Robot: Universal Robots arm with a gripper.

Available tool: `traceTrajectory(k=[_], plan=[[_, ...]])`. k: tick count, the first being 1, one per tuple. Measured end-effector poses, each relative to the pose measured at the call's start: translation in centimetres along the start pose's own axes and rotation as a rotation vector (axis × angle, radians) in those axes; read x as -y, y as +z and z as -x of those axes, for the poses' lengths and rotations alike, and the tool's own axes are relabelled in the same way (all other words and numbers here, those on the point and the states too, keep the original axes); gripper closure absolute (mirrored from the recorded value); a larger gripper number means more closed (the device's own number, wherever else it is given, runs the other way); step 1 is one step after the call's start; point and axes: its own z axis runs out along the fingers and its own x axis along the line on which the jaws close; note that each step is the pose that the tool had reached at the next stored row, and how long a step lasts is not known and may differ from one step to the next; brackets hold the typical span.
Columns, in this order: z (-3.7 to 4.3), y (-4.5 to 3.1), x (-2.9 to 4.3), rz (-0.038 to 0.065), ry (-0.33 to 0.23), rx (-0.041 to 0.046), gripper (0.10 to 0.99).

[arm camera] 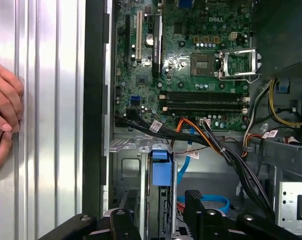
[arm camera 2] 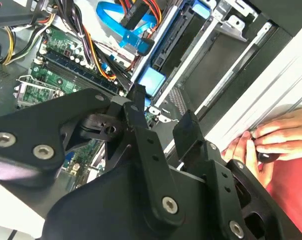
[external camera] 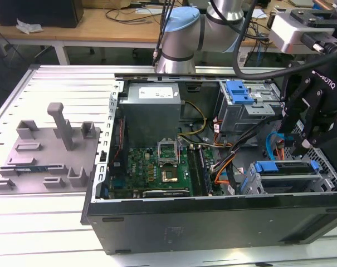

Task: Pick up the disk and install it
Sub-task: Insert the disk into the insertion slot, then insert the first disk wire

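The gripper [arm camera: 158,205] hangs released and empty, its 2 fingers spread. The disk [arm camera: 160,172] stands on edge in the drive cage [arm camera: 125,172] directly beneath it, its blue bracket facing the gripper. Its long axis runs between the fingers, which flank its flat faces.

The disk [external camera: 285,167] is sitting on edge inside the metal drive cage of the open computer case, in the case's corner at the exterior view's right, by its near wall. Its bright blue bracket is running along the upper edge, with a blue tab sticking out at each end. The body below is lying in shadow between the cage walls. In both wrist views the disk [arm camera: 160,172] [arm camera 2: 151,81] is showing its blue bracket end, slotted upright into the cage.
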Motion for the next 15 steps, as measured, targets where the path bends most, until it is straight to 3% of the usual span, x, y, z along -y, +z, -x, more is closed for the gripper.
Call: traceTrajectory(k=[15], plan=[[0.0, 0.06, 0.0, 0.0, 0.0, 0.0, 0.584]])
